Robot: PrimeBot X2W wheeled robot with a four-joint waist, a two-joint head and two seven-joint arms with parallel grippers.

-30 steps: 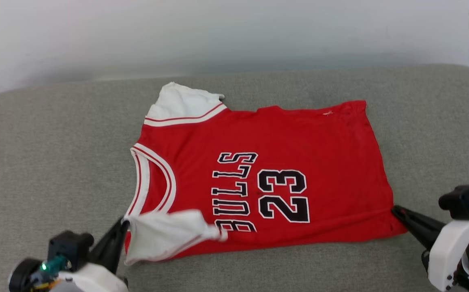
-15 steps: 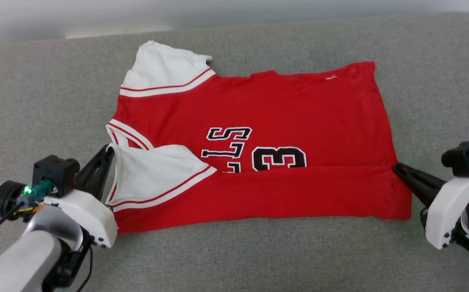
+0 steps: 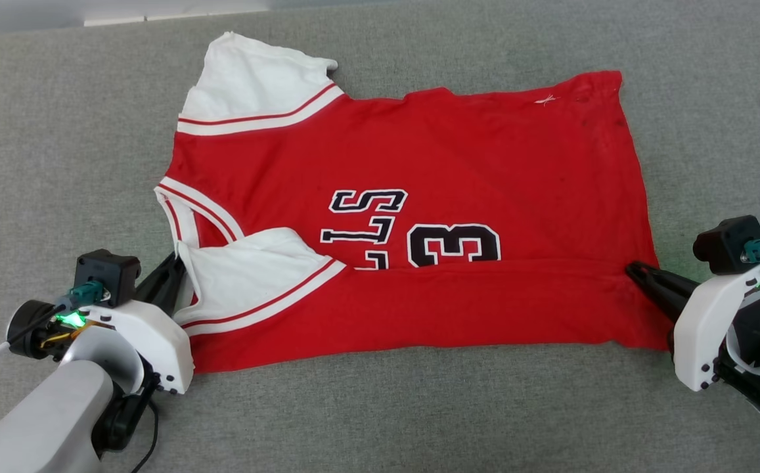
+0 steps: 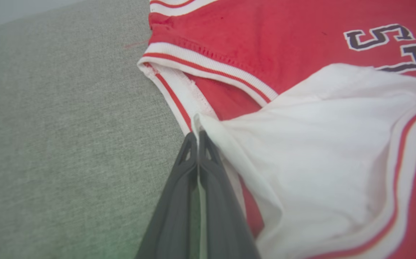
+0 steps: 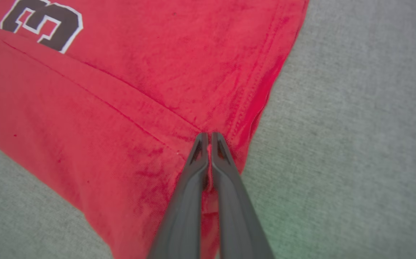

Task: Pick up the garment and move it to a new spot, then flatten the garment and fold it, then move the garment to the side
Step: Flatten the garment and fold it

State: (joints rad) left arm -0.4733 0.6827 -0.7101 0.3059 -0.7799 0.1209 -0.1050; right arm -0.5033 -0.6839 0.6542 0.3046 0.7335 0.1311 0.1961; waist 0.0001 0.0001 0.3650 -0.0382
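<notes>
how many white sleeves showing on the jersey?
2. Far sleeve lies flat; near sleeve is folded onto the garment front, its edge pinched by the left gripper. None hidden.

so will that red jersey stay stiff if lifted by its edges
Probably floppy: the garment creases along its fold and would likely sag between the left gripper and right gripper. Seemingly light: thin fingertip pinches hold it folded over.

The garment (image 3: 419, 164) lies spread on the cushion (image 3: 58, 164), collar toward the robot's left and hem toward its right. Its near strip is folded over onto the front, with the near sleeve (image 3: 255, 276) on top. The left gripper (image 3: 179, 263) meets the fold's collar-end corner, the right gripper (image 3: 630, 268) its hem-end corner, and the far sleeve (image 3: 248, 85) lies behind.
</notes>
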